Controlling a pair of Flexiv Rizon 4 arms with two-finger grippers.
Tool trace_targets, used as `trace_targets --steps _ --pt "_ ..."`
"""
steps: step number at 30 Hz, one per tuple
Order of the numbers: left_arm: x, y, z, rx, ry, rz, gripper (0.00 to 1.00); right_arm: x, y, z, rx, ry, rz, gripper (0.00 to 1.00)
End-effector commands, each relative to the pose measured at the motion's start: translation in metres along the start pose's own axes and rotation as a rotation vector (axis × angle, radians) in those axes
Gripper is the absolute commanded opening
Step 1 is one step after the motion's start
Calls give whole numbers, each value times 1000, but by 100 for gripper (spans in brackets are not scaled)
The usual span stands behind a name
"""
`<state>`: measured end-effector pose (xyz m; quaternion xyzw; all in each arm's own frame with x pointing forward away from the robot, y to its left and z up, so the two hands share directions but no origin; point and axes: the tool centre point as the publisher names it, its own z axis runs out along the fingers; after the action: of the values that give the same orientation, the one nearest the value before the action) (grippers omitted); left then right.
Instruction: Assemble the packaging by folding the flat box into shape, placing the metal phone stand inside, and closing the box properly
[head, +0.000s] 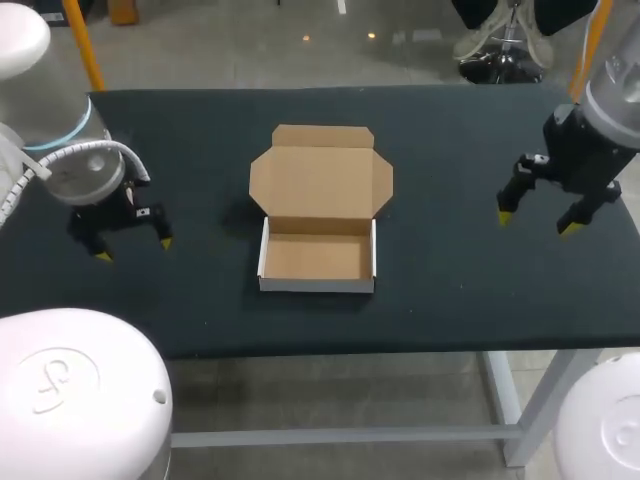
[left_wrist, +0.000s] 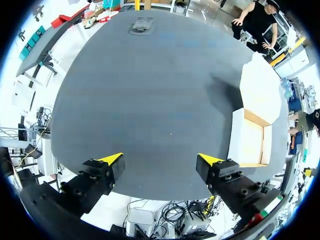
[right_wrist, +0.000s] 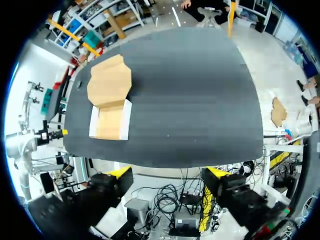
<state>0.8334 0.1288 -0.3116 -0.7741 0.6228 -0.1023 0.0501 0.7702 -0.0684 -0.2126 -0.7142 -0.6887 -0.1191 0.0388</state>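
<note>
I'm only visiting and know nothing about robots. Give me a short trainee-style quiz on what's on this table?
1. True or false: the cardboard box has its lid shut.
2. What does the left gripper hold? A) the box B) a phone stand C) nothing
3. Fill in: the right gripper hangs with its fingers ____, clear of the box.
Key: 1 false, the lid lies open; 2 C; 3 open.

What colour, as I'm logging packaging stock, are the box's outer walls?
White outside, plain brown cardboard inside; the head view shows the box best.
</note>
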Motion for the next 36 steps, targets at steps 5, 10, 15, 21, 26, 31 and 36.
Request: trace_targets --steps 5,10,15,21,26,31,36 --pt "-8 -51 39 -90 24 18 100 0 0 -3 5 -2 0 100" --pt "-11 -71 48 -109 27 36 100 0 0 -3 5 -2 0 100" --pt "-17 -88 57 -138 17 30 100 0 0 -3 5 -2 0 100" --pt "-17 -90 57 -150 8 28 100 0 0 -3 5 -2 0 100" --pt "-17 -90 57 -150 8 28 100 0 0 -3 5 -2 0 100" --pt "-17 -90 57 -150 8 28 100 0 0 -3 5 -2 0 100" --pt "-17 -90 57 -150 8 28 100 0 0 -3 5 -2 0 100"
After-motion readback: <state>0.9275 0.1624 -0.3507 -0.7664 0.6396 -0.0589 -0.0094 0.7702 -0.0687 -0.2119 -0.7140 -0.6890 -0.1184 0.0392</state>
